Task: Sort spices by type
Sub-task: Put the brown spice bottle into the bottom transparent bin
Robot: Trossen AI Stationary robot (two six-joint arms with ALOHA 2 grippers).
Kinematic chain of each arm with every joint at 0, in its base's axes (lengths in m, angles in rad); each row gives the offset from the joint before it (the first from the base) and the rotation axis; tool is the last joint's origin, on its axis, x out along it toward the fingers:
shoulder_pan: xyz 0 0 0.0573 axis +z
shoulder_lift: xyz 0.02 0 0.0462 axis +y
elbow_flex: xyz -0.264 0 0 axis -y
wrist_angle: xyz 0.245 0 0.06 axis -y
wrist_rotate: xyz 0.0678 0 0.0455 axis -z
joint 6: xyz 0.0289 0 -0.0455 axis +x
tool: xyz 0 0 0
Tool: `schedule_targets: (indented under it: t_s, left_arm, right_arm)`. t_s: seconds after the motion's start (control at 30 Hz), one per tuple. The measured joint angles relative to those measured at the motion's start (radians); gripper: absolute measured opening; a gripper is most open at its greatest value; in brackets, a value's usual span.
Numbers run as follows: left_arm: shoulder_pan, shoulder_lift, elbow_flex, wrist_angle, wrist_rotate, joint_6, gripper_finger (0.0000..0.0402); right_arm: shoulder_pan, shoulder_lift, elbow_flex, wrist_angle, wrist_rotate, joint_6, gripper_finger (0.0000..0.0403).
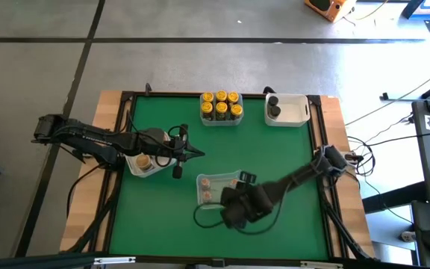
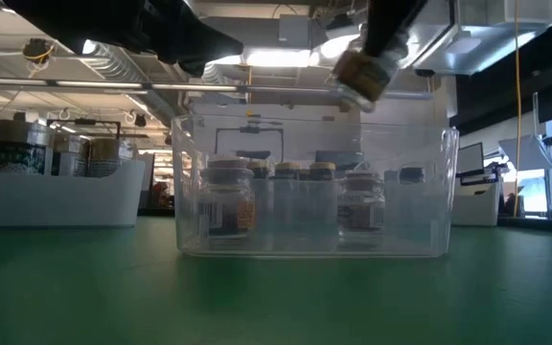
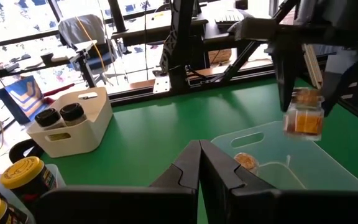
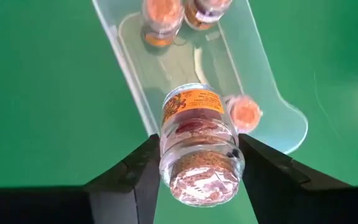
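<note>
My right gripper [image 4: 199, 142] hangs over the near end of a clear tub [image 1: 198, 187] in the middle of the table, shut on a small spice jar [image 4: 194, 134] with an orange label and a pinkish-brown lid. The left wrist view shows the jar [image 3: 303, 115] well above the tub, and the low view shows it [image 2: 357, 75] tilted. Three jars with pinkish lids stand inside the tub [image 4: 166, 68]. My left gripper [image 3: 199, 162] waits shut and level over the table's left half [image 1: 197, 154], holding nothing. My right gripper pinches the jar's lid end [image 4: 169, 165] between its two fingers, one on each side. The fingers come from above, slanting down. The jar hangs below them, bottom downward and slightly tilted, lifted clear above the tub.
At the far edge, several yellow-lidded jars [image 1: 221, 104] fill a clear tub, and a white tub [image 1: 298, 112] holds two dark-lidded jars. Another tub [image 1: 134, 170] with a tan-lidded jar sits under my left arm. Bare green mat lies between the tubs.
</note>
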Motion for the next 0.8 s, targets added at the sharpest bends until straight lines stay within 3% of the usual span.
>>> schedule_targets:
  t_s: [0.47, 0.8]
  left_arm:
    - [0.000, 0.000, 0.000, 0.000, 0.000, 0.006, 0.0004]
    - [0.000, 0.000, 0.000, 0.000, 0.000, 0.004, 0.0003]
  right_arm:
    - [-0.157, 0.058, 0.001, -0.013, -0.269, -0.079, 0.0190]
    - [-0.171, 0.163, 0.000, -0.032, -0.311, -0.130, 0.0189]
